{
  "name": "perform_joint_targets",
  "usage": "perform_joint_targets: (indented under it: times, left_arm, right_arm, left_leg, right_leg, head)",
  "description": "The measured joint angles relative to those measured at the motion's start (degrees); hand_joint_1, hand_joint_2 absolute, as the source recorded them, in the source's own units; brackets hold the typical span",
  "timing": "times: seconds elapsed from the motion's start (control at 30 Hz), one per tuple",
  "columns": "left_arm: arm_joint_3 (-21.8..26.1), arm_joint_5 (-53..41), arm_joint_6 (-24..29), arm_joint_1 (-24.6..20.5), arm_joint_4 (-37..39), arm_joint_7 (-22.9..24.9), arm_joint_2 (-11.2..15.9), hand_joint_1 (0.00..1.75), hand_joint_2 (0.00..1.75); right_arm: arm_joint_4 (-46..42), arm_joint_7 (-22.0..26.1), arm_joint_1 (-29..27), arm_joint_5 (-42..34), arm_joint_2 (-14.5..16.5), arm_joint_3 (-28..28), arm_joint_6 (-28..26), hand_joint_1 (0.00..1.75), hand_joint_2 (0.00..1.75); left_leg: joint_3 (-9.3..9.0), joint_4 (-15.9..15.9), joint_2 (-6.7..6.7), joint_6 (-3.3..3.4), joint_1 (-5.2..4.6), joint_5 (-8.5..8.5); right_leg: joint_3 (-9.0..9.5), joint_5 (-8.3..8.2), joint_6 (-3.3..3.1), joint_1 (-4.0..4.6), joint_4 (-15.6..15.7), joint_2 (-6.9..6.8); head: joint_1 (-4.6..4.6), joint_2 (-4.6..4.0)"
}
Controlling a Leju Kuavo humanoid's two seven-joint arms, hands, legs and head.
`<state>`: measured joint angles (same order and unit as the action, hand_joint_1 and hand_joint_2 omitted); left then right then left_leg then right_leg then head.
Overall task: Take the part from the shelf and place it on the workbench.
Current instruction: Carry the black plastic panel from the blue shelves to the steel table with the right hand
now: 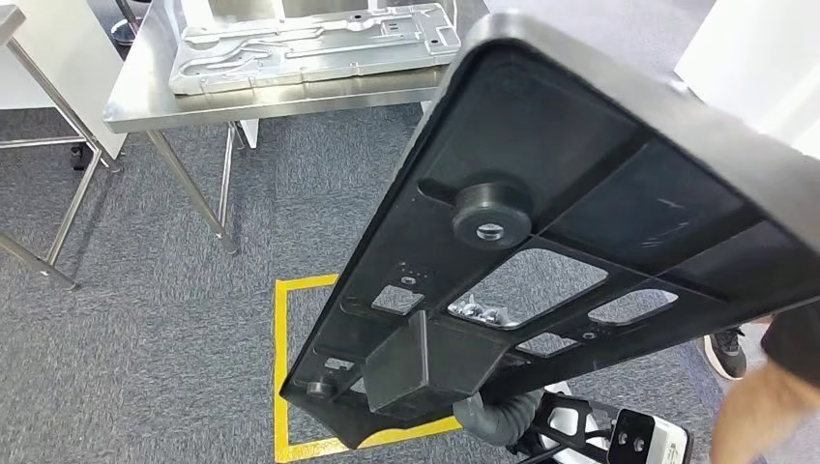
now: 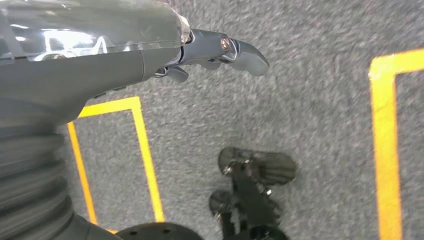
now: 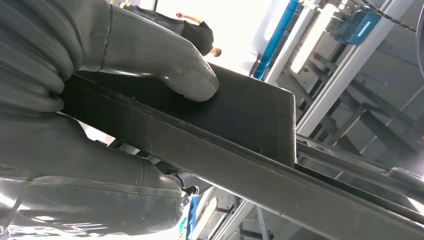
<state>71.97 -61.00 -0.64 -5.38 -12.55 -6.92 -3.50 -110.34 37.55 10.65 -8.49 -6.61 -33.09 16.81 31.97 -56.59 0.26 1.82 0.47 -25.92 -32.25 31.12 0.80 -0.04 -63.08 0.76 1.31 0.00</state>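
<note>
Right hand: thumb and fingers clamp the edge of the black part
Left hand: hangs over carpet, holding nothing, fingers loosely extended
Part: broad ribbed panel, carried tilted, well short of the steel workbench
Handling: likely rigid and bulky; grip a rim or rib

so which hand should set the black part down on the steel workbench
Right. The right hand already grips the black part, thumb pressed on it. The left hand hangs over the carpet, holding nothing. The workbench lies ahead.
</note>
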Motion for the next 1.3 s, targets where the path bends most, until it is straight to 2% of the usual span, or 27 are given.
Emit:
perform_joint_targets:
  times: [0.07,0.1,0.13,0.17,0.23,0.27,0.3,0.33,0.43,0.5,0.6,0.63,0.67,0.7,0.77,0.8,0.83,0.9,0.97,1.0,1.07,1.1,1.13,1.17,1.2,1.27,1.3]
  left_arm:
    - [0.0,0.0,0.0,0.0,0.0,-0.1,0.0,0.0,1.75]
    - [0.0,0.0,0.0,0.0,0.0,-0.1,0.0,0.0,1.75]
    - [0.0,0.0,0.0,0.1,0.0,-0.1,0.0,0.0,1.75]
    - [0.0,0.0,-0.1,0.1,0.0,-0.1,0.0,0.0,1.75]
    - [0.0,0.0,-0.1,0.1,0.0,-0.1,-0.1,0.0,1.75]
    - [0.0,0.0,-0.1,0.1,0.0,-0.1,-0.1,0.0,1.75]
    - [-0.1,0.0,-0.1,0.0,0.0,-0.1,-0.1,0.0,1.75]
    - [-0.1,0.0,-0.1,0.0,0.0,-0.1,-0.1,0.0,1.75]
    - [-0.1,0.1,-0.1,-0.1,0.0,-0.1,0.0,0.0,1.75]
    - [-0.1,0.1,-0.2,-0.1,0.0,-0.2,0.0,0.0,1.75]
    - [-0.1,0.3,-0.2,0.0,0.0,-0.2,0.0,0.0,1.75]
    - [-0.1,0.3,-0.2,0.1,0.0,-0.2,0.0,0.0,1.75]
    - [-0.1,0.4,-0.2,0.2,0.0,-0.2,0.0,0.0,1.75]
    - [-0.1,0.5,-0.2,0.2,0.0,-0.2,0.0,0.0,1.75]
    - [-0.1,0.7,-0.2,0.3,0.0,-0.2,0.0,0.0,1.75]
    - [-0.1,0.8,-0.1,0.2,0.0,-0.1,0.0,0.0,1.75]
    - [0.0,0.9,-0.1,0.1,0.0,-0.1,0.0,0.0,1.75]
    - [0.0,1.0,0.0,0.1,0.0,-0.1,0.0,0.0,1.75]
    - [0.0,1.0,0.0,0.2,0.0,0.0,-0.1,0.0,1.75]
    - [0.0,1.1,0.0,0.1,0.0,0.0,-0.1,0.0,1.75]
    - [0.0,1.2,0.0,-0.1,0.0,0.0,-0.2,0.0,1.75]
    - [0.0,1.3,0.0,-0.1,0.0,0.0,-0.2,0.0,1.75]
    - [0.0,1.4,0.0,-0.1,0.0,0.0,-0.2,0.0,1.75]
    - [0.1,1.5,0.0,-0.1,0.0,0.0,-0.2,0.0,1.75]
    - [0.1,1.6,0.0,0.0,0.0,0.0,-0.2,0.0,1.75]
    - [0.2,1.7,0.0,0.0,0.0,0.0,-0.3,0.0,1.75]
    - [0.2,1.8,0.0,0.0,0.0,0.0,-0.3,0.0,1.75]
  right_arm:
    - [0.0,0.0,-0.3,0.2,-0.1,0.3,-0.4,1.75,1.75]
    - [0.0,0.0,-0.5,0.2,-0.1,0.4,-0.5,1.75,1.75]
    - [0.0,0.0,-0.7,0.3,-0.2,0.4,-0.5,1.75,1.75]
    - [0.0,0.0,-0.8,0.3,-0.2,0.5,-0.5,1.75,1.75]
    - [0.0,0.0,-0.8,0.4,-0.3,0.6,-0.5,1.75,1.75]
    - [0.0,0.0,-0.8,0.6,-0.3,0.6,-0.6,1.75,1.75]
    - [0.0,0.0,-0.8,1.1,-0.4,0.7,-0.8,1.75,1.75]
    - [0.0,0.0,-0.8,1.6,-0.4,0.7,-1.1,1.75,1.75]
    - [0.0,0.0,-0.8,2.8,-0.7,0.7,-2.1,1.75,1.75]
    - [0.0,0.0,-0.5,3.0,-0.9,0.7,-2.5,1.75,1.75]
    - [0.3,0.0,-0.3,2.5,-1.4,0.7,-2.4,1.75,1.75]
    - [0.5,0.0,-0.2,2.0,-1.6,0.7,-2.2,1.75,1.75]
    - [0.7,0.0,-0.1,1.4,-1.9,0.7,-1.8,1.75,1.75]
    - [0.8,0.0,0.0,0.9,-2.0,0.7,-1.5,1.75,1.75]
    - [1.0,0.0,0.3,0.3,-2.1,0.7,-1.1,1.75,1.75]
    - [1.0,0.0,0.4,0.2,-2.0,0.7,-1.0,1.75,1.75]
    - [1.0,0.0,0.5,0.2,-2.0,0.7,-0.9,1.75,1.75]
    - [1.0,0.0,0.7,0.2,-1.8,0.6,-0.7,1.75,1.75]
    - [0.9,0.0,0.9,0.2,-1.7,0.6,-0.6,1.75,1.75]
    - [0.8,0.0,1.0,0.2,-1.7,0.6,-0.5,1.75,1.75]
    - [0.7,0.0,1.2,0.2,-1.7,0.5,-0.5,1.75,1.75]
    - [0.6,0.0,1.3,0.2,-1.7,0.5,-0.4,1.75,1.75]
    - [0.7,0.0,1.2,0.2,-1.7,0.5,-0.4,1.75,1.75]
    - [0.7,0.0,1.3,0.2,-1.7,0.5,-0.4,1.75,1.75]
    - [0.8,0.0,1.3,0.1,-1.7,0.5,-0.3,1.75,1.75]
    - [0.9,0.0,1.6,-0.1,-1.7,0.5,-0.2,1.75,1.75]
    - [1.0,0.0,1.8,-0.3,-1.7,0.5,-0.2,1.75,1.75]
  left_leg:
    - [-0.39,0.0,0.02,0.13,0.02,-0.42]
    - [-0.61,0.0,0.02,0.07,0.04,-0.69]
    - [-0.92,0.0,0.01,-0.04,0.08,-0.99]
    - [-1.4,0.0,0.01,-0.19,0.14,-1.36]
    - [-2.5,0.0,0.0,-0.65,0.28,-2.21]
    - [-2.87,0.0,-0.11,-0.97,0.28,-2.58]
    - [-2.98,0.0,-0.19,-1.35,0.27,-2.85]
    - [-3.0,-0.1,-0.27,-1.72,0.2,-3.01]
    - [-3.19,-0.8,-0.35,-2.52,0.25,-3.44]
    - [-1.29,-4.8,-0.34,-2.85,0.4,-4.97]
    - [5.49,-15.6,-0.32,-3.11,0.42,-8.74]
    - [7.15,-17.3,-0.32,-3.06,0.41,-9.0]
    - [7.94,-17.3,-0.32,-2.94,0.4,-8.24]
    - [7.62,-15.1,-0.31,-2.71,0.37,-6.13]
    - [5.27,-7.6,-0.09,-2.0,0.1,-0.98]
    - [4.24,-4.5,0.06,-1.67,-0.13,0.25]
    - [3.65,-2.8,0.21,-1.41,-0.35,0.73]
    - [3.42,-2.1,0.24,-1.09,-0.6,0.36]
    - [2.86,-1.7,0.03,-0.66,-0.29,0.85]
    - [2.52,-1.4,-0.07,-0.41,-0.1,0.84]
    - [1.92,-1.1,-0.27,0.06,0.09,0.6]
    - [1.74,-1.1,-0.38,0.18,0.08,0.37]
    - [1.51,-1.1,-0.52,0.22,0.07,0.09]
    - [1.16,-1.1,-0.66,0.2,0.07,-0.22]
    - [0.66,-1.1,-0.83,0.13,0.07,-0.59]
    - [-0.5,-1.1,-1.15,-0.16,0.09,-1.45]
    - [-0.9,-1.2,-1.3,-0.42,0.01,-1.85]
  right_leg:
    - [-4.5,2.94,0.54,-0.33,-7.1,-0.11]
    - [-6.51,3.48,0.77,-0.52,-9.6,-0.15]
    - [-7.68,2.88,0.95,-0.7,-10.4,-0.24]
    - [-7.7,1.01,1.07,-0.86,-8.9,-0.36]
    - [-5.26,-4.33,1.12,-1.1,-1.7,-0.69]
    - [-4.08,-5.72,1.04,-1.0,1.7,-0.76]
    - [-3.38,-6.48,0.73,-0.89,3.8,-0.77]
    - [-3.19,-6.32,0.33,-0.75,4.7,-0.76]
    - [-2.66,-5.95,-1.04,-0.65,5.2,-1.0]
    - [-1.72,-5.48,-1.8,-0.66,5.4,-1.49]
    - [-0.73,-4.59,-2.38,-0.33,5.4,-2.12]
    - [-0.36,-4.27,-2.4,-0.2,5.4,-2.19]
    - [0.08,-3.93,-2.39,-0.09,5.4,-2.23]
    - [0.63,-3.55,-2.34,0.02,5.4,-2.24]
    - [1.83,-2.74,-2.18,0.23,5.4,-2.34]
    - [2.16,-2.42,-2.0,0.3,5.4,-2.38]
    - [2.29,-2.16,-1.73,0.34,5.4,-2.38]
    - [2.36,-1.75,-1.07,0.34,5.5,-2.37]
    - [2.61,-1.07,-0.43,0.4,5.2,-2.2]
    - [2.16,-0.27,-0.16,0.36,3.9,-1.9]
    - [-1.12,2.6,0.32,0.06,-2.4,-1.18]
    - [-3.66,4.05,0.5,-0.08,-6.5,-1.04]
    - [-5.99,4.71,0.67,-0.21,-9.8,-1.0]
    - [-7.47,4.14,0.78,-0.32,-11.2,-0.99]
    - [-7.76,2.29,0.82,-0.41,-10.2,-0.99]
    - [-5.44,-3.25,0.62,-0.57,-3.0,-0.9]
    - [-4.0,-5.11,0.41,-0.51,0.7,-0.81]
  head:
    - [0.01,0.0]
    - [0.0,0.0]
    - [0.0,0.0]
    - [0.0,0.0]
    - [-0.01,0.0]
    - [-0.01,0.0]
    - [-0.01,0.0]
    - [0.0,0.0]
    - [0.0,0.0]
    - [0.0,0.0]
    - [0.01,0.0]
    - [0.01,0.0]
    - [0.01,0.0]
    - [0.01,0.0]
    - [0.0,0.0]
    - [0.01,0.0]
    - [0.01,0.0]
    - [0.02,0.0]
    - [0.01,0.0]
    - [0.01,0.0]
    - [0.01,0.0]
    - [0.01,0.0]
    - [0.01,0.0]
    - [0.01,0.0]
    - [0.01,0.0]
    - [0.0,0.0]
    - [0.0,0.0]
